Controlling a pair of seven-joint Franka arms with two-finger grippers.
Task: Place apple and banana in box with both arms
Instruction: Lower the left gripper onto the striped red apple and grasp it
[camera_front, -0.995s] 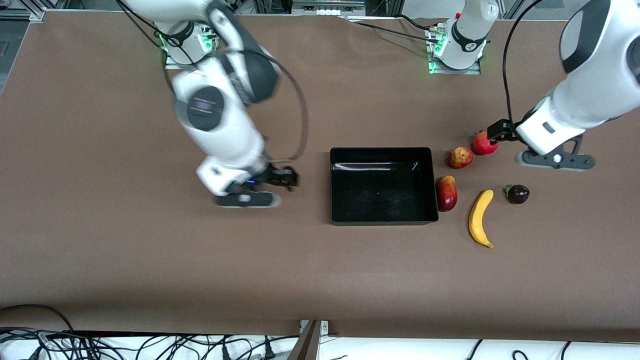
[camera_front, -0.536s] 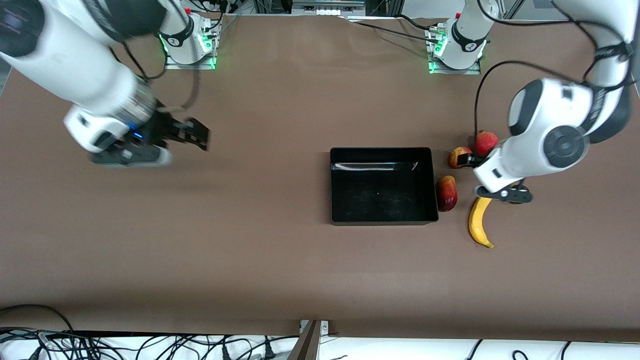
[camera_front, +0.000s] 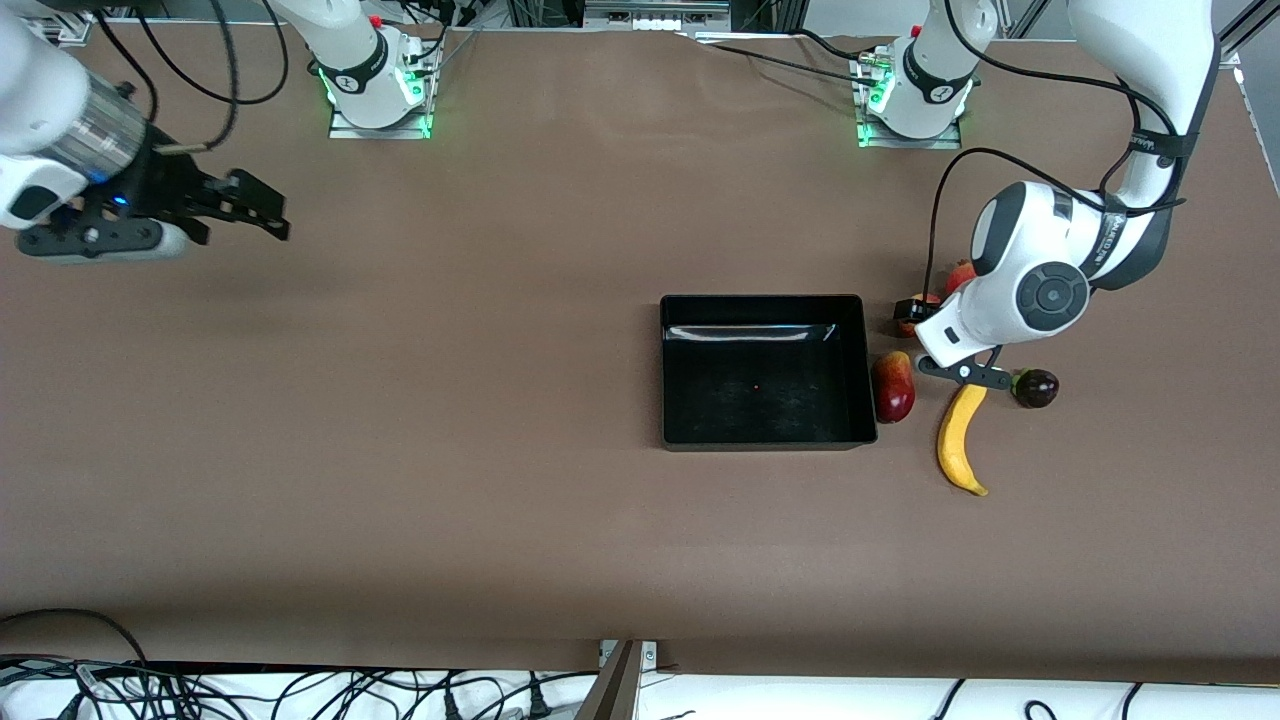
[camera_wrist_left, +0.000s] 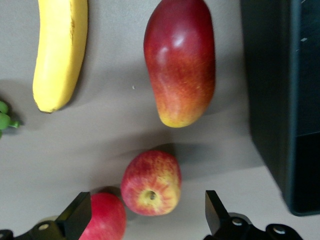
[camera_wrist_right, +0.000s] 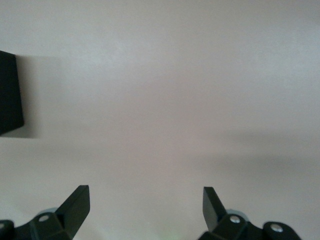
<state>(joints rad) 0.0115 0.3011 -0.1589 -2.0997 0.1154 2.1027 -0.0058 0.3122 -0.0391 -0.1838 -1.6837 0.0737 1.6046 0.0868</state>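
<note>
The apple (camera_wrist_left: 151, 183), red with yellow patches, lies on the table beside the black box (camera_front: 765, 298), toward the left arm's end; it is mostly covered in the front view (camera_front: 905, 325). My left gripper (camera_wrist_left: 146, 211) is open just above it, one finger near the apple's side and the other by a plain red round fruit (camera_wrist_left: 102, 220). In the front view the left gripper (camera_front: 912, 310) is largely hidden by its wrist. The banana (camera_front: 960, 440) lies nearer the camera, also in the left wrist view (camera_wrist_left: 59, 50). My right gripper (camera_front: 265, 208) is open and empty over bare table (camera_wrist_right: 145, 202).
An elongated red-yellow fruit (camera_front: 893, 386) lies against the box's wall, between apple and banana (camera_wrist_left: 181, 60). A dark purple fruit (camera_front: 1035, 388) sits beside the banana's upper end. The plain red round fruit (camera_front: 962, 272) lies farther from the camera than the apple. The box (camera_wrist_left: 285, 100) holds nothing.
My right arm swung away from the box to its own end of the table. My left gripper moved from the plain red fruit to above the apple.
</note>
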